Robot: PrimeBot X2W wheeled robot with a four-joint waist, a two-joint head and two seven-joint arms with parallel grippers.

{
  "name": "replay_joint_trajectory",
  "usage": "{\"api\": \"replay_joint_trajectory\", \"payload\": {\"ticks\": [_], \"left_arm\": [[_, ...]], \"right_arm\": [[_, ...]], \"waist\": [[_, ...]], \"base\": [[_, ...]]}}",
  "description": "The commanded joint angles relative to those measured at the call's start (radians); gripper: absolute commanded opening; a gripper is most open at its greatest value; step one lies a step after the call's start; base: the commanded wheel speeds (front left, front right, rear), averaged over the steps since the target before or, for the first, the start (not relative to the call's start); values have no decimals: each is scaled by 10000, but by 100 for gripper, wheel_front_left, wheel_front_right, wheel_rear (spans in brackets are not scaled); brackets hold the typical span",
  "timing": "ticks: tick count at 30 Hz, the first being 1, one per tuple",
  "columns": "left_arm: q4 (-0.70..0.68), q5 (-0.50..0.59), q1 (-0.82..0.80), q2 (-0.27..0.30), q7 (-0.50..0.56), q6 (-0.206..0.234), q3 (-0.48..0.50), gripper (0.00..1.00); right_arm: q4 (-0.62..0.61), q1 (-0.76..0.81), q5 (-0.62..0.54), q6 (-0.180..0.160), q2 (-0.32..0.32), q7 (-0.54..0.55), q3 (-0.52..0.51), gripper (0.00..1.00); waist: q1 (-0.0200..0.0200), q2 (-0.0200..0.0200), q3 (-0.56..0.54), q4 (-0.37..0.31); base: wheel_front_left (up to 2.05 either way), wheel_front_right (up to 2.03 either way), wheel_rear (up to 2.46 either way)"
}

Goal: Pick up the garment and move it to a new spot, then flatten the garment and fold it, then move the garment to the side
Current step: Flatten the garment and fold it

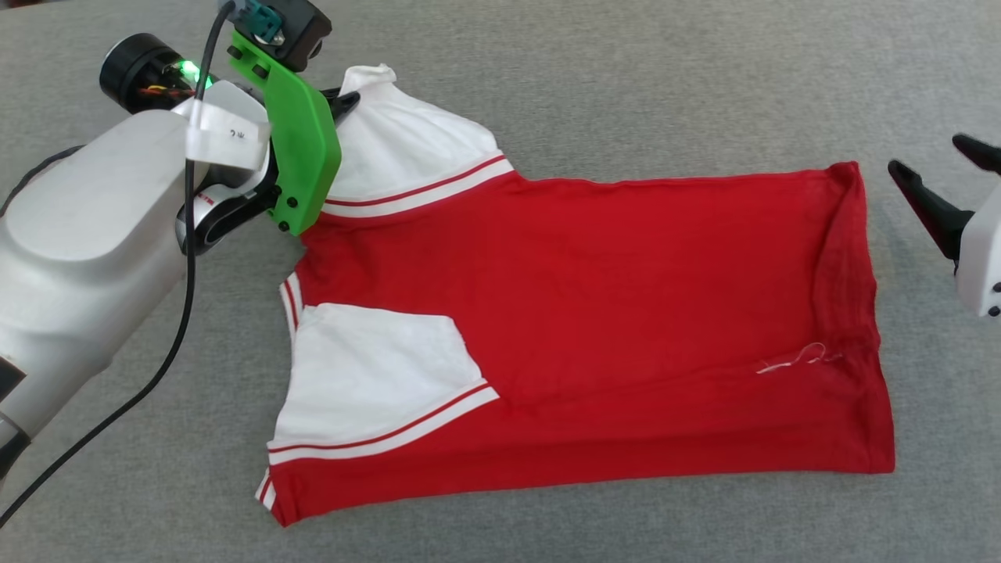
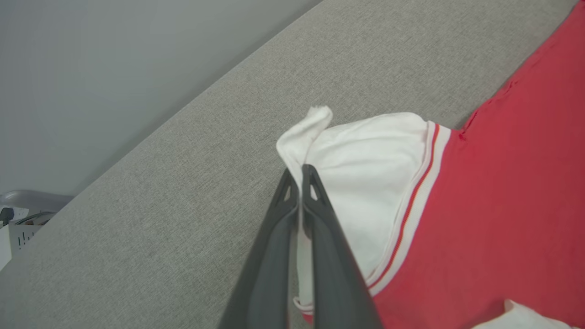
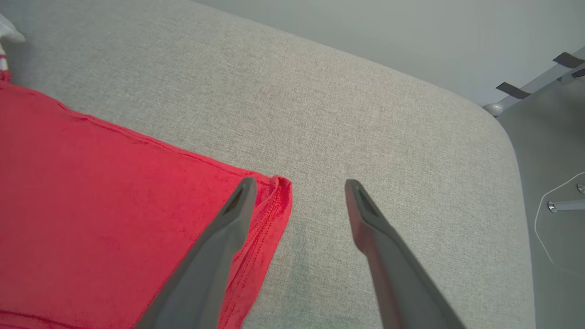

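The garment (image 1: 594,313), a red T-shirt with white sleeves and striped trim, lies spread on the grey fabric surface (image 1: 626,78), collar end to the left, hem to the right. My left gripper (image 2: 299,171) is shut on the edge of the far white sleeve (image 2: 365,183), pinching a fold of it; in the head view a green bracket (image 1: 301,133) hides most of its fingers. My right gripper (image 3: 297,185) hangs open just past the hem's far corner (image 3: 279,192), holding nothing. The near white sleeve (image 1: 367,375) lies folded onto the red body.
The grey surface (image 3: 365,114) ends at a rounded corner on the right in the right wrist view, with floor and a metal frame (image 3: 539,82) beyond. A black cable (image 1: 184,274) runs along my left arm. A white box (image 2: 13,237) sits beyond the surface's edge.
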Motion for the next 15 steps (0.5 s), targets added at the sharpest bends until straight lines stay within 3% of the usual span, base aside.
{"api": "replay_joint_trajectory", "payload": {"ticks": [1, 6, 15], "left_arm": [[-84, 92, 159, 34, -126, -28, 6, 0], [-423, 348, 100, -32, -389, -22, 6, 0], [-678, 622, -328, -247, -683, 43, 76, 0]], "right_arm": [[108, -312, 325, -9, -202, 459, 254, 100], [679, -1160, 1328, -9, -719, 2149, 1241, 100], [2605, -2472, 1407, -9, -348, 2612, 2170, 100]], "waist": [[0, -1, -37, 290], [0, -1, 230, 596], [0, -1, 885, 966]], "base": [[0, 0, 0], [0, 0, 0], [0, 0, 0]]}}
